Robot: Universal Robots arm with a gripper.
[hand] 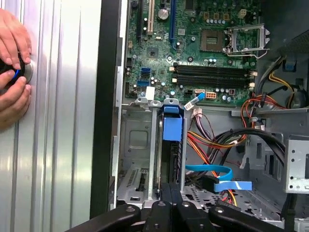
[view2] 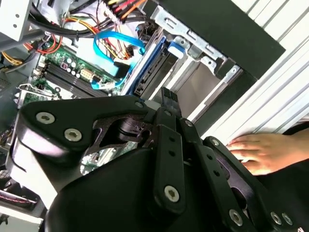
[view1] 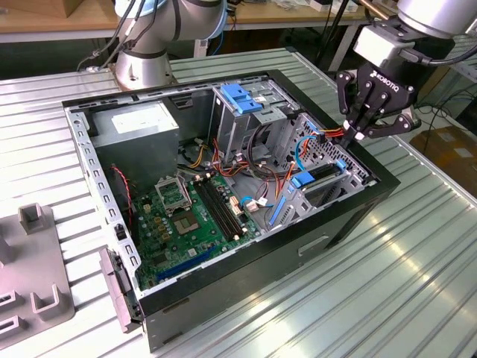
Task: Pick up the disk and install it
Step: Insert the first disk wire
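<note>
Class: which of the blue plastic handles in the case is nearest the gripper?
The one on the disk, in the bay below the gripper; the bigger blue handle tops the farther cage.

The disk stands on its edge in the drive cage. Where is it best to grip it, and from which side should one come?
Probably by its narrow exposed edge, pinched across the thin body, coming straight down through the open side of the case. The disk stands on edge between the cage walls, so that edge is the free part. The gripper hangs near it.
</note>
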